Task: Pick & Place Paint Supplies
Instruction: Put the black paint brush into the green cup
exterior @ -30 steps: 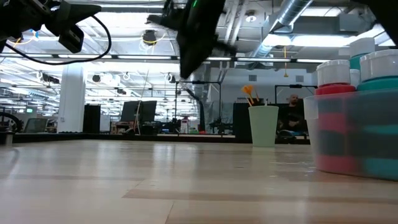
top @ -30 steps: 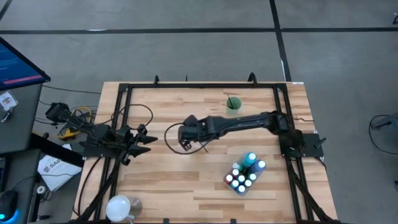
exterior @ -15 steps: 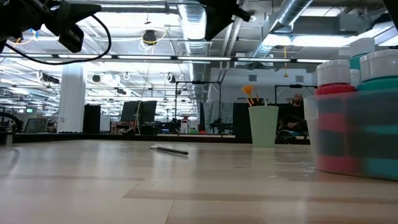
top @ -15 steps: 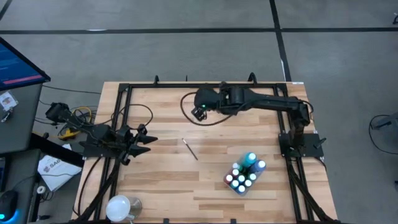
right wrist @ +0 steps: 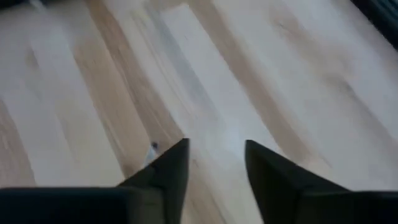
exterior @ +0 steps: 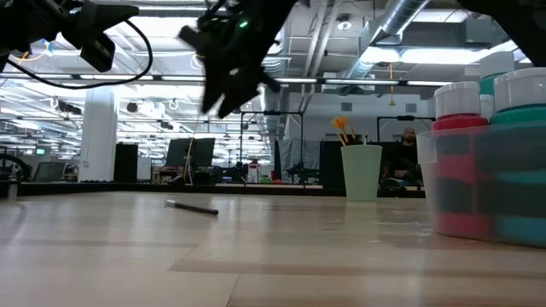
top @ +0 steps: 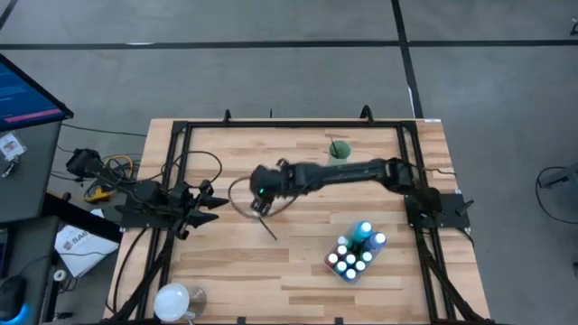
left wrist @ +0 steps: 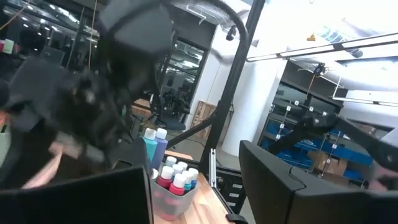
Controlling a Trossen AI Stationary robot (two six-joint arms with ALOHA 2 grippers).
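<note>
A thin dark paintbrush (top: 268, 229) lies flat on the wooden table left of its middle, also seen in the low view (exterior: 192, 207). My right gripper (top: 256, 204) hangs above it, slanting down, open, with only bare wood between its fingers (right wrist: 214, 152); the brush's pale tip (right wrist: 152, 147) shows just outside one finger. Small red, teal and blue paint bottles (top: 355, 251) with white caps stand in a clear tub (exterior: 478, 183) at the near right. My left gripper (top: 217, 205) waits open at the table's left edge.
A pale green cup (top: 339, 149) holding orange-tipped brushes (exterior: 343, 130) stands at the far side, right of the middle. A black frame (top: 271, 124) runs round the table. Bare wood lies between the brush and the tub. A white round thing (top: 173, 300) sits on the table at the near left corner.
My right gripper swung from the table's middle toward the far edge near the cup, then came back toward the left and near side and rolled. A brush not seen on the table a second ago lies there now, a little farther left than half a second ago.
</note>
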